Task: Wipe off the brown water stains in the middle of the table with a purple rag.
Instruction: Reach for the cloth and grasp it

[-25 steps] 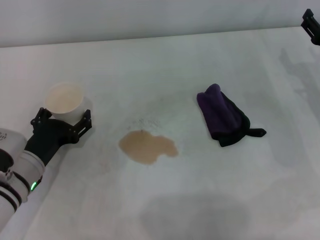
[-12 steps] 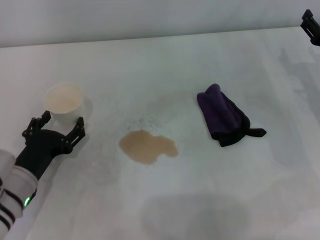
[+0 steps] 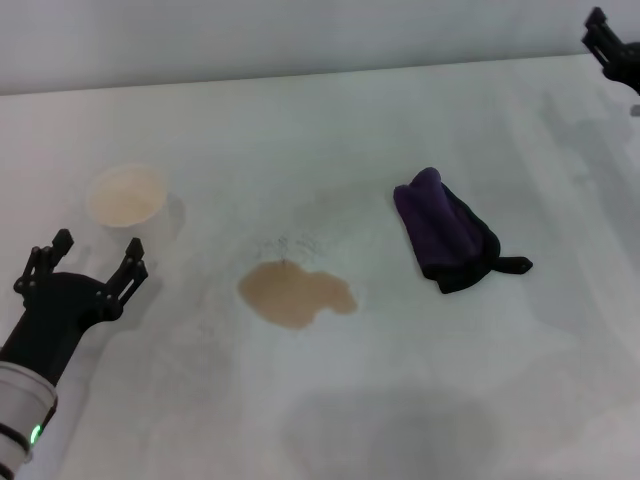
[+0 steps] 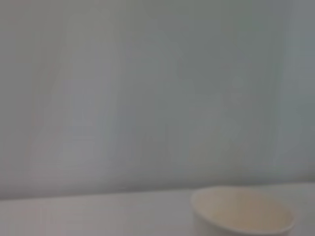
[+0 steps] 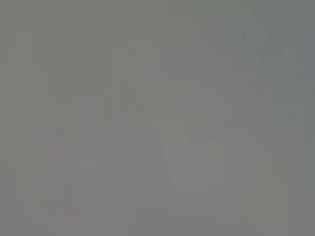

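Wide white table (image 3: 330,120) – matt, faintly smudged. Flat tan-brown liquid stain (image 3: 295,293), dull. Bunched dark purple rag (image 3: 440,228) – soft cloth, black edge. Round white paper cup (image 3: 126,195), matt, just ahead of the black matt left gripper (image 3: 88,266).

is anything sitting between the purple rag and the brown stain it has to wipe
Nothing visible does. The purple rag lies to the robot's right of the brown water stains, with only bare table between them. The paper cup stands on the far side of the stain, out of that path.
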You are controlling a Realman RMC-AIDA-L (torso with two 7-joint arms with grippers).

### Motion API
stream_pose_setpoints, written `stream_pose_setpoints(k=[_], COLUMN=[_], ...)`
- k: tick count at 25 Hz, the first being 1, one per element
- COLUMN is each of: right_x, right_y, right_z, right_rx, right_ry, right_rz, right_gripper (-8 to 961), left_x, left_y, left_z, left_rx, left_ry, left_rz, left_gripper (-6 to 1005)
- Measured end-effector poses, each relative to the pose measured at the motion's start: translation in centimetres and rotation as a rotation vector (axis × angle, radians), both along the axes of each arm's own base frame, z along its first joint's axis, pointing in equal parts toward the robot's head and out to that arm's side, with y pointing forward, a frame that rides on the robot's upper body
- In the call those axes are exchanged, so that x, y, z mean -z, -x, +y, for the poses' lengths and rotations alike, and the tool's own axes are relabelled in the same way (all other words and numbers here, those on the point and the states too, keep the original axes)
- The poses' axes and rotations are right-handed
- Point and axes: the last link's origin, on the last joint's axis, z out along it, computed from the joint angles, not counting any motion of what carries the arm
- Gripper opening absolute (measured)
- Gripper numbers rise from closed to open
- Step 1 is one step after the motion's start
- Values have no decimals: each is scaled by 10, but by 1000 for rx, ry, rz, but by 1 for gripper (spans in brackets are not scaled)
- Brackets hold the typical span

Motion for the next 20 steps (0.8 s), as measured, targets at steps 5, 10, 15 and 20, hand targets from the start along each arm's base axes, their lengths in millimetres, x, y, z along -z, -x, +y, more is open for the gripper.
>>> stream_pose_setpoints(k=[5,10,15,20], right_x=[20,41,54,70], right_y=[28,57,90,125], right_z=[17,35,55,74], right_rx=[-89,-173,-250,-199], right_ry=[118,272,414,551], right_rz=[10,-37,-122,-238], right_gripper=[865,865,854,835], left_x=[-7,-14,-18,-28], left_y=[-1,0,4,13], left_z=[-8,-19,-18,-24], left_rx=[18,24,18,5], left_ry=[-44,-99,-115,-155], left_rz=[-34,-62,-56,-37], left_gripper=[888,887,887,887])
